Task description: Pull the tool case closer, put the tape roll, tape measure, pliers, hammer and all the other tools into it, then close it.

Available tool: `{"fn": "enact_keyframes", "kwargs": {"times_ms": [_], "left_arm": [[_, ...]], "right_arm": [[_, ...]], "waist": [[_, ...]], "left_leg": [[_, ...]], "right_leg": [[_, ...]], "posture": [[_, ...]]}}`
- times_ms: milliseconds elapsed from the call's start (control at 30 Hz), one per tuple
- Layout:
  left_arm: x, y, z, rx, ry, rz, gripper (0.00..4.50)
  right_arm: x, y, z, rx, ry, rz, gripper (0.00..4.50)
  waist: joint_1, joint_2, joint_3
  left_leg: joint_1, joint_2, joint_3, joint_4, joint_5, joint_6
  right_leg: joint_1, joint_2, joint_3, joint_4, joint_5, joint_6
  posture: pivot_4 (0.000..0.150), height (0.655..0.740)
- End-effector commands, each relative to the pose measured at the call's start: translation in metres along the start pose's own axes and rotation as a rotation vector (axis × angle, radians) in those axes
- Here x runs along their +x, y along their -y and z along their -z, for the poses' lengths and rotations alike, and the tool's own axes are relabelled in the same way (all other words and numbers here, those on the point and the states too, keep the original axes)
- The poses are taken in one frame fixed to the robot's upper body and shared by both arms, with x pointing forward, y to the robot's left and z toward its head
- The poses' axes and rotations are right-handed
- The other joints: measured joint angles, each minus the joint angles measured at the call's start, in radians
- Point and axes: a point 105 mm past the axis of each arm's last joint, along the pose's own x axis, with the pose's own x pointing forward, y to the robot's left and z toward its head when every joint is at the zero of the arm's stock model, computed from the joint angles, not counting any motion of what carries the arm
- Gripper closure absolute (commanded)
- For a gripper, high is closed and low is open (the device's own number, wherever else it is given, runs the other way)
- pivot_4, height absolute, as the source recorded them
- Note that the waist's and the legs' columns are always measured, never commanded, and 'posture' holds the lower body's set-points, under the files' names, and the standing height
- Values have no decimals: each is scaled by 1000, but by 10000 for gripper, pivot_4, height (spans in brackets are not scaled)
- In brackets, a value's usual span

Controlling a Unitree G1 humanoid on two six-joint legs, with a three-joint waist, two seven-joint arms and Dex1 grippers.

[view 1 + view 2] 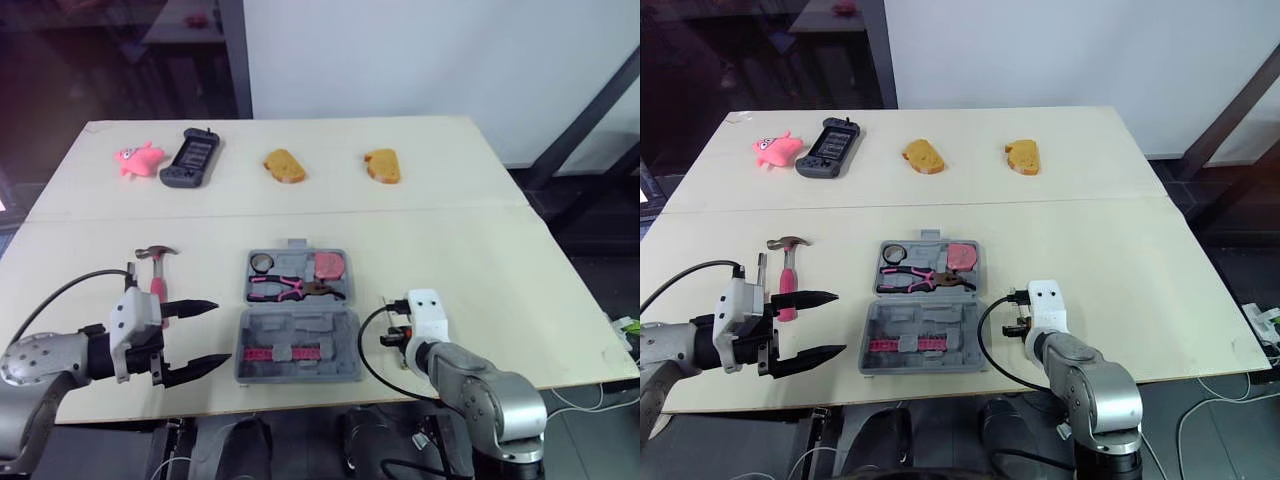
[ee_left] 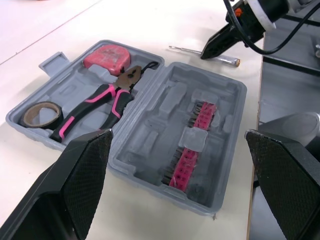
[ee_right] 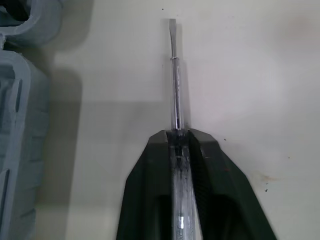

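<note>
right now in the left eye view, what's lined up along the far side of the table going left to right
pink plush toy → dark grey handheld game console → golden-brown bread slice → second golden-brown bread slice
</note>
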Motion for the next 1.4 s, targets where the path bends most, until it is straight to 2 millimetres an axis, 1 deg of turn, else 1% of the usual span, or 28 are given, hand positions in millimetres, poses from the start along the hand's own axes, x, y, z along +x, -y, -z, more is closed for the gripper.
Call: {"fn": "enact_keyframes", "kwargs": {"times_ms": [33,67,100,167,200,233,300,367,433,467,500,533,600,700,800,833,867,1000,1100,1200,1400], "left_arm": [[-1,-1,-6,38,-2,-3,0],[-1,-1,-6,38,-2,-4,0],[-1,-1,-6,38,-2,-5,0],[-1,-1,-6,38,-2,-7,0],[-1,-1,-6,38,-1,-8,0],[-1,-1,-7,38,-1,-9,0],[-1,-2,-7,39,-1,-11,0],[-1,-1,-7,38,0,-10,0],[0,-2,-8,37,0,-9,0],[0,-2,-8,38,1,-10,0],[1,-3,-8,38,1,-9,0],[2,-3,-8,39,1,-7,0],[4,-4,-9,42,4,0,0],[7,-5,-9,51,4,15,0],[8,-4,-9,62,-3,34,0],[8,-4,-10,62,-2,35,0],[8,-4,-10,63,-1,35,0],[8,-2,-11,62,-1,36,0],[8,-2,-12,59,3,29,0],[7,-1,-11,55,2,19,0],[8,1,-12,48,8,6,0]], "right_arm": [[5,7,14,41,-59,20,22257],[5,6,13,48,-51,15,17959],[5,6,11,49,-42,13,11705],[2,7,5,57,-19,6,3637],[-1,7,1,57,-5,3,535],[-10,10,-9,46,27,-7,535],[-23,15,-21,20,65,-19,535],[-33,18,-33,-16,87,-45,535],[-45,22,-55,-106,128,-91,535],[-50,21,-65,-163,137,-129,535],[-57,15,-79,-298,152,-210,535],[-64,8,-88,-438,157,-280,535],[-75,-4,-97,-717,138,-417,535],[-77,-6,-96,-1048,88,-536,535],[-71,-2,-84,-1491,-5,-673,535],[-68,0,-80,-1641,-39,-710,535],[-65,3,-77,-1737,-62,-735,535],[-40,11,-77,-2223,-104,-735,535],[-29,13,-77,-2404,-98,-759,535],[-19,8,-71,-2567,-65,-800,535],[-3,3,-64,-2678,-57,-813,535]], "waist": [[2,-1,-1],[3,-2,-1],[3,-3,-2],[4,-3,-2],[4,-2,-2],[5,-2,-1],[8,-1,-1],[7,4,2],[0,7,4],[-2,9,6],[-2,11,7],[-1,14,10],[1,17,12],[2,16,12],[1,17,13],[-1,17,13],[-2,17,13],[-1,18,14],[2,18,14],[3,18,14],[4,18,14]], "left_leg": [[0,0,0,0,0,0],[0,0,0,1,0,0],[0,0,0,1,0,0],[0,0,0,1,0,0],[0,0,0,1,0,0],[0,0,0,1,0,0],[-1,-1,0,1,0,0],[-1,-1,1,1,0,0],[-1,-1,1,1,0,0],[-1,-1,1,1,0,0],[-1,0,1,1,0,0],[-1,0,1,1,0,0],[-1,-1,2,1,0,0],[-1,-1,0,0,-1,2],[-1,-1,1,1,-3,5],[-2,-1,1,1,-3,5],[-1,-1,2,2,-3,5],[-1,-1,2,3,-3,5],[-1,-1,2,4,-2,4],[-1,-1,2,4,-2,4],[0,-1,2,4,-2,4]], "right_leg": [[0,0,0,0,0,0],[1,0,0,0,0,0],[1,0,0,-1,0,0],[2,-1,0,-1,0,0],[2,-1,0,-1,0,0],[2,-1,0,-1,0,0],[1,-1,0,-1,0,0],[0,-2,0,-1,0,0],[-1,-1,1,-1,0,0],[-1,0,1,-1,0,0],[-1,0,1,-1,0,0],[-1,0,1,-1,0,0],[-1,-1,1,-1,0,0],[0,0,0,-2,0,3],[0,-1,0,-2,0,6],[-1,-1,0,-2,0,6],[-1,-1,0,-2,1,6],[-1,-1,0,-1,1,6],[-1,-1,0,0,1,5],[0,-1,0,0,1,5],[0,-1,0,2,1,5]], "posture": [[1500,7400],[1500,7400],[1500,7400],[1500,7400],[1500,7400],[1500,7400],[1500,7400],[1500,7400],[1500,7400],[1500,7400],[1500,7400],[1500,7400],[1500,7400],[1500,7400],[1500,7400],[1500,7400],[1500,7400],[1500,7400],[1500,7400],[1500,7400],[1500,7400]]}}
